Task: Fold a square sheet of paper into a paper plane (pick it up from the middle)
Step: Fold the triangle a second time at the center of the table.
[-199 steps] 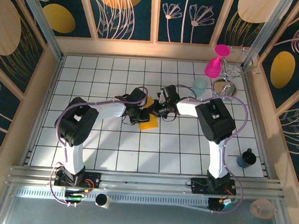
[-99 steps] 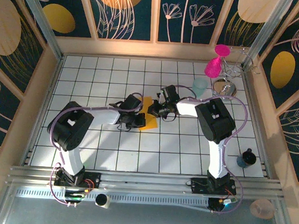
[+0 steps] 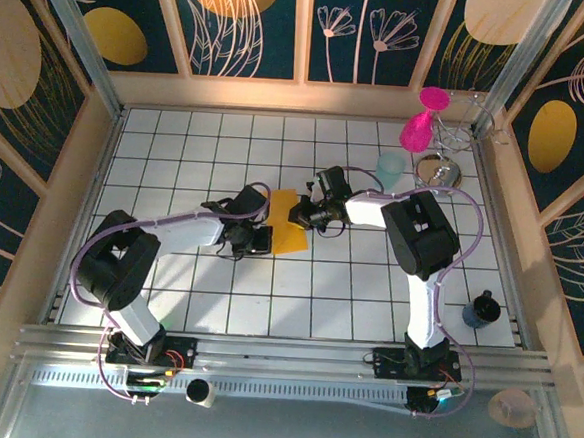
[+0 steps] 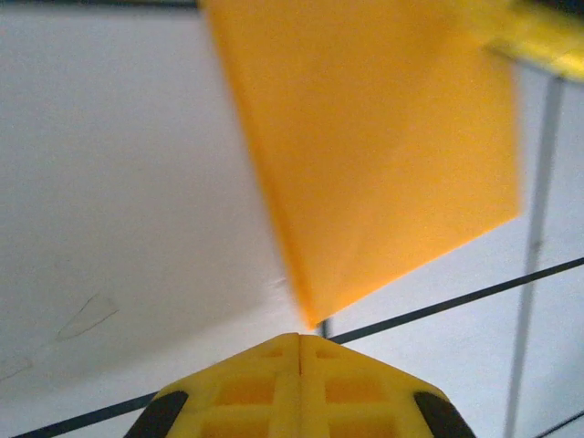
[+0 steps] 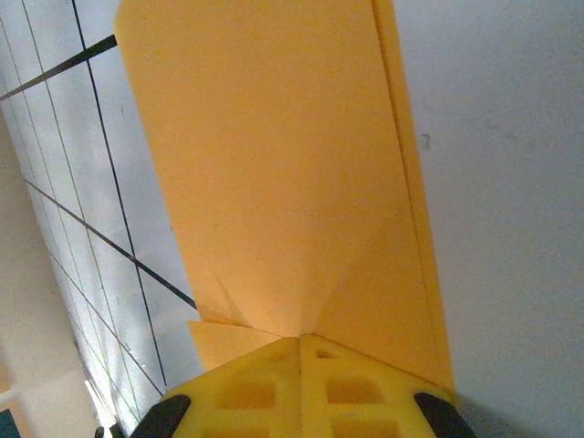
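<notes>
Tiled table (image 3: 167, 280) roomy | right pincer (image 3: 299, 218) clamps paper (image 3: 287, 237) edge | left pincer (image 3: 261, 239) closed

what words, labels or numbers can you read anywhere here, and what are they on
There is no text to read in these pictures.
The paper is plain, the tiles bear only dark grid lines, and the wall panels show painted ovals and flowers, no letters.

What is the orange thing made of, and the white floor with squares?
The orange sheet looks like thin matte paper: flat, with sharp creases and folded edges. The white table seems smooth, slightly shiny tile or printed board, with dark grid lines; I can't tell which.
</notes>
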